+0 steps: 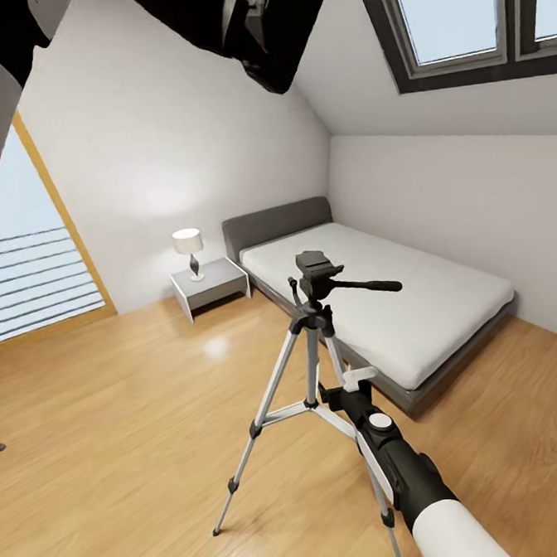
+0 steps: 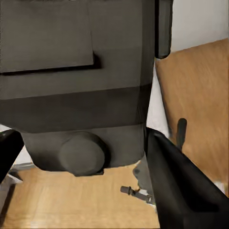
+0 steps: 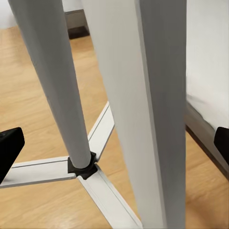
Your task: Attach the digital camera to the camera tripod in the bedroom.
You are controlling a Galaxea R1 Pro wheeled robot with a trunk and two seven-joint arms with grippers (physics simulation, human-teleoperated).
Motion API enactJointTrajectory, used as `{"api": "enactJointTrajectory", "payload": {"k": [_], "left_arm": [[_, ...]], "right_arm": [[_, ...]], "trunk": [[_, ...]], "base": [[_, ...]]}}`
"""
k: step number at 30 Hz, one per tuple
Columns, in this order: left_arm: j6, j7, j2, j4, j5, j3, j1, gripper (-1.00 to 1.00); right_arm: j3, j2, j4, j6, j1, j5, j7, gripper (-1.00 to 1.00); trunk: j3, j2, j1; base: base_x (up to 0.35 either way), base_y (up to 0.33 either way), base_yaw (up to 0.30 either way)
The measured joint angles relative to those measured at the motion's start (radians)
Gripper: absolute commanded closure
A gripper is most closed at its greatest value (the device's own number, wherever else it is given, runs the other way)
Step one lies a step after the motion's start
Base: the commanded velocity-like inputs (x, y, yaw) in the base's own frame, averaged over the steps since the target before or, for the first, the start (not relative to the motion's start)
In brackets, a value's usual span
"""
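Head view: we're in the bedroom, camera tripod [image 1: 314, 367] standing upright on the wood floor [image 1: 114, 423], near the foot-side corner of the bed [image 1: 396, 295]. Tripod head [image 1: 318, 274] is bare, pan handle pointing toward the bed. Nightstand [image 1: 210, 285] with a lamp [image 1: 189, 251] sits beside the headboard, skylights [image 1: 460, 16] in the sloped ceiling.

Our right arm reaches in from below, right gripper [image 1: 348, 382] up against the tripod's legs at about brace height. Right wrist view: fingertips [image 3: 9, 148] sit at both edges of the frame, spread wide, with two silver legs [image 3: 52, 81] and the centre brace hub [image 3: 83, 168] between them. Nothing clamped; jaws apart, no contact visible.

Left wrist view: left gripper [image 2: 90, 143] holds the digital camera [image 2: 76, 81], dark body pressed right up to the lens, black fingers [image 2: 181, 186] on either side of it. Tripod head [image 2: 143, 186] and handle visible past it, lower down over the floor. In head view our left arm is raised high, dark bulk [image 1: 253, 31] at the top edge; we can't make out the camera itself there.
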Motion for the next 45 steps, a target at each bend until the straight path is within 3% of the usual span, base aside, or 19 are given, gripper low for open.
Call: {"api": "enactJointTrajectory", "payload": {"k": [2,3,6,10,14,18,24,35,42,45], "left_arm": [[0.009,-0.066,-0.013,-0.049,0.016,-0.234,-0.004,1.0],[0.005,-0.102,-0.019,-0.067,0.012,-0.296,-0.005,1.0],[-0.002,-0.2,-0.041,-0.092,0.007,-0.406,-0.006,1.0],[-0.006,-0.256,-0.063,-0.104,0.002,-0.538,-0.007,1.0],[-0.01,-0.317,-0.091,-0.104,0.002,-0.599,-0.007,1.0],[-0.012,-0.339,-0.11,-0.103,0.0,-0.645,-0.008,1.0],[-0.011,-0.341,-0.113,-0.102,-0.001,-0.66,-0.008,1.0],[-0.011,-0.346,-0.126,-0.107,-0.001,-0.741,-0.008,1.0],[-0.016,-0.493,-0.12,-0.17,0.004,-0.828,-0.008,1.0],[-0.018,-0.522,-0.111,-0.195,-0.001,-0.846,-0.008,1.0]], "right_arm": [[-0.001,0.0,0.0,0.0,0.0,0.0,0.0,-1.0],[-0.001,0.0,-0.001,0.0,0.0,0.0,0.0,-1.0],[0.0,0.0,0.0,0.0,0.0,0.0,0.0,-1.0],[0.001,0.0,0.0,0.0,0.0,0.0,0.0,-1.0],[0.001,0.0,0.0,0.0,0.0,0.0,0.0,-1.0],[0.001,0.0,0.0,0.0,0.0,0.0,0.0,-1.0],[0.001,0.0,0.0,0.0,0.0,0.0,0.0,-1.0],[0.0,0.0,0.0,0.0,0.0,0.0,0.0,-1.0],[-0.001,0.0,0.0,0.0,0.0,0.0,0.0,-1.0],[0.0,0.0,0.0,0.0,0.0,0.0,0.0,-1.0]], "trunk": [[0.0,0.0,0.0],[0.0,0.0,0.0],[0.0,0.0,0.0],[0.0,0.0,0.0],[0.0,0.0,0.0],[0.0,0.0,0.0],[0.0,0.0,0.0],[0.0,0.0,0.0],[0.0,0.0,0.0],[0.0,0.0,0.0]], "base": [[0.0,0.0,0.0],[0.0,0.0,0.0],[0.0,0.0,0.0],[0.0,0.0,0.0],[0.0,0.0,0.0],[0.0,0.0,0.0],[0.0,0.0,0.0],[0.0,0.0,0.0],[0.0,0.0,0.0],[0.0,0.0,0.0]]}}
